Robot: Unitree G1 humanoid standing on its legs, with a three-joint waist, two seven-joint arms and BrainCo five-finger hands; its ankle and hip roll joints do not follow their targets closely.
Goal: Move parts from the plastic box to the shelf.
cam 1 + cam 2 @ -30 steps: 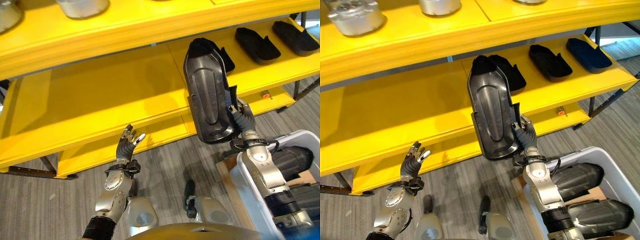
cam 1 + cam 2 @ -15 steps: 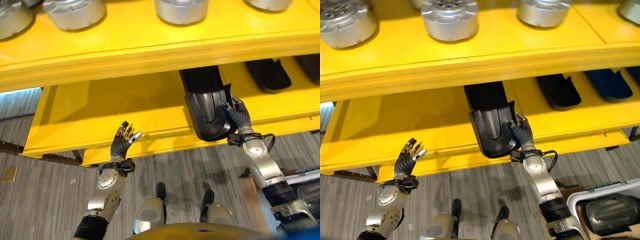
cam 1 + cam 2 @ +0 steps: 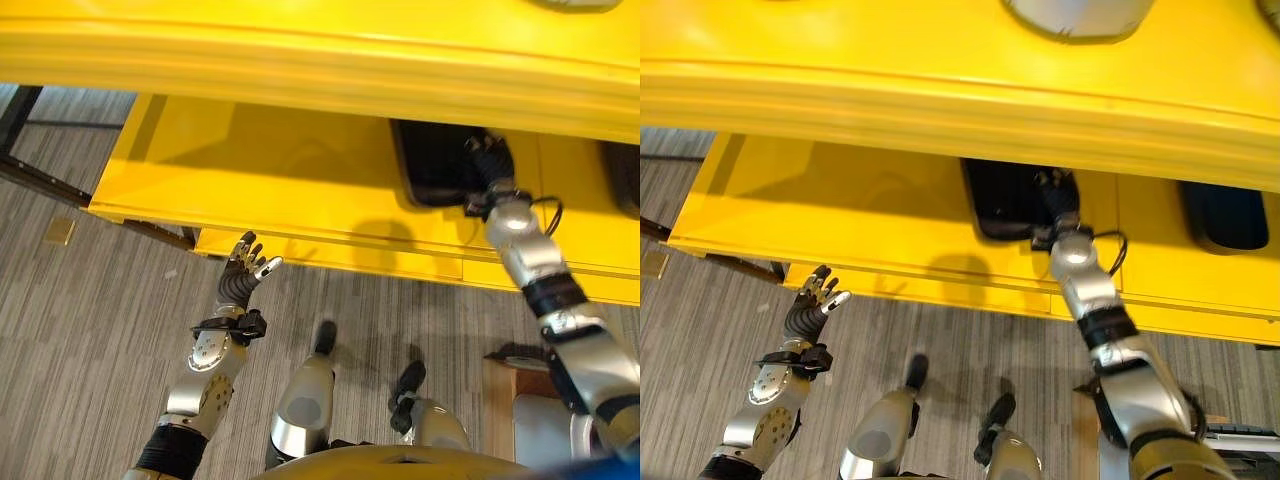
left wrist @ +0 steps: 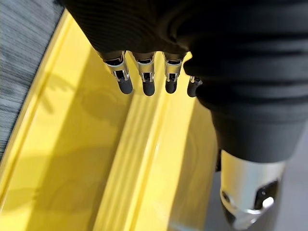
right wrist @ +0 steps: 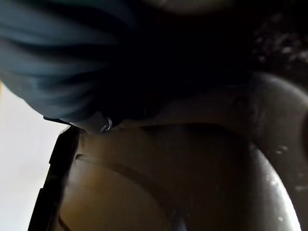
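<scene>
A black moulded part (image 3: 1005,195) lies on the yellow middle shelf (image 3: 280,180), its far end hidden under the upper shelf's front edge (image 3: 300,60). My right hand (image 3: 1060,195) reaches in over the shelf lip with its fingers curled on the part's near end. The right wrist view has the part's dark hollow surface (image 5: 192,183) right up against the hand. My left hand (image 3: 243,275) is raised in front of the lower shelf lip, fingers (image 4: 144,82) straight and spread, nothing in it.
Another black part (image 3: 1225,215) lies on the same shelf further right. A silver round part (image 3: 1080,12) stands on the upper shelf. A corner of the white plastic box (image 3: 540,430) sits on the floor at the lower right.
The camera has shifted in toward the shelf. My right hand has carried the black part deeper onto the middle shelf, under the upper shelf. The left hand keeps its raised pose.
</scene>
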